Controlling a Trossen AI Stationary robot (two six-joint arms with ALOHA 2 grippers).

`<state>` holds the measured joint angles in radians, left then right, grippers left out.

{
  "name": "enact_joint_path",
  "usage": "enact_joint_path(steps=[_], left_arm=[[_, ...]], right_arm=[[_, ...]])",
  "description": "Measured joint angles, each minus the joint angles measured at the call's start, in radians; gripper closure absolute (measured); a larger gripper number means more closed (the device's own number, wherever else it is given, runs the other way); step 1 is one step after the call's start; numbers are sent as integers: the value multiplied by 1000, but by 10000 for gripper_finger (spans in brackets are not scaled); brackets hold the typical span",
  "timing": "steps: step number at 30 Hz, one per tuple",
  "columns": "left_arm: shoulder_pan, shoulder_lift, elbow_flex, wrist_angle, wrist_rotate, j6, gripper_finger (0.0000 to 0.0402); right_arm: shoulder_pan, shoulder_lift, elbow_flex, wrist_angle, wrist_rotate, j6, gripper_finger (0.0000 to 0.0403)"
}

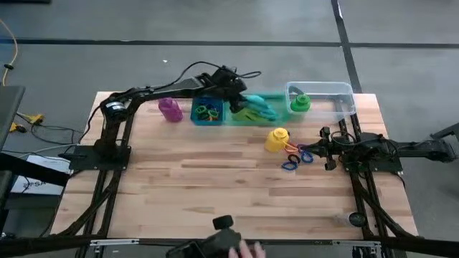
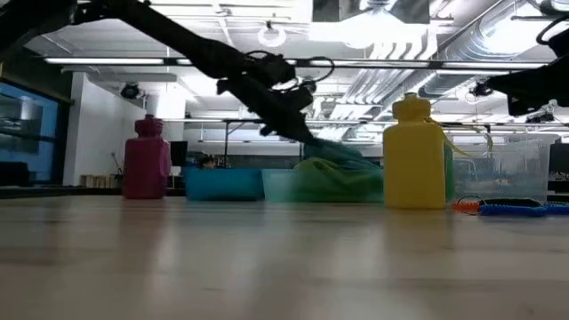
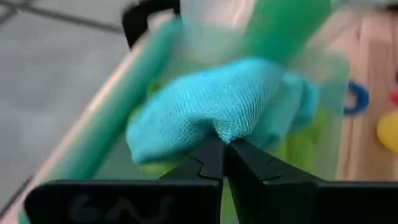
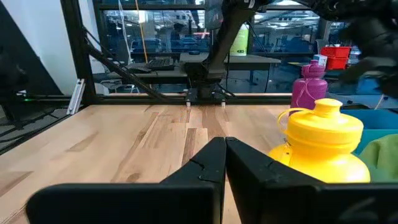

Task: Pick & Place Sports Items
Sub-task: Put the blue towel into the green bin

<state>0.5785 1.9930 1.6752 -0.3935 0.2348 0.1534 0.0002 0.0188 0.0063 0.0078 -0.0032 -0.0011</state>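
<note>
My left gripper (image 1: 240,97) reaches over the green bin (image 1: 240,119) at the table's far edge and is shut on the teal cloth (image 3: 217,109). A lime-green cloth (image 3: 298,146) lies under it in the bin. The purple bottle (image 1: 170,109) stands left of the blue bin (image 1: 195,115), which holds coloured rings (image 1: 208,112). A green bottle (image 1: 300,102) stands in the clear bin (image 1: 344,97). The yellow bottle (image 1: 277,138) stands on the table, with loose rings (image 1: 295,158) beside it. My right gripper (image 1: 319,148) is shut and empty, just right of those rings. My left gripper pinches a bunched fold of the teal cloth (image 3: 229,132) between its two fingertips (image 3: 211,155). The fingers come slanting down from the table's left. The cloth bulges beyond the fingertips and hangs down into the green bin (image 2: 329,182), over the lime-green cloth.
The three bins stand in a row along the far edge. The table's middle and near part is bare wood (image 1: 215,186). A person's hand (image 1: 247,249) and a dark device (image 1: 222,223) show at the near edge.
</note>
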Motion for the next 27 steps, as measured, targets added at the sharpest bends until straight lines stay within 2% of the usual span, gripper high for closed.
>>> enact_joint_path(steps=[9,21,27], left_arm=[[-14,0,0,-202,-1,41,401],[-43,1,0,-82,-4,52,401],[-39,49,0,-66,-3,28,401]], right_arm=[[0,0,0,0,0,0,403],[0,0,0,0,0,0,403],[0,0,0,0,0,0,403]])
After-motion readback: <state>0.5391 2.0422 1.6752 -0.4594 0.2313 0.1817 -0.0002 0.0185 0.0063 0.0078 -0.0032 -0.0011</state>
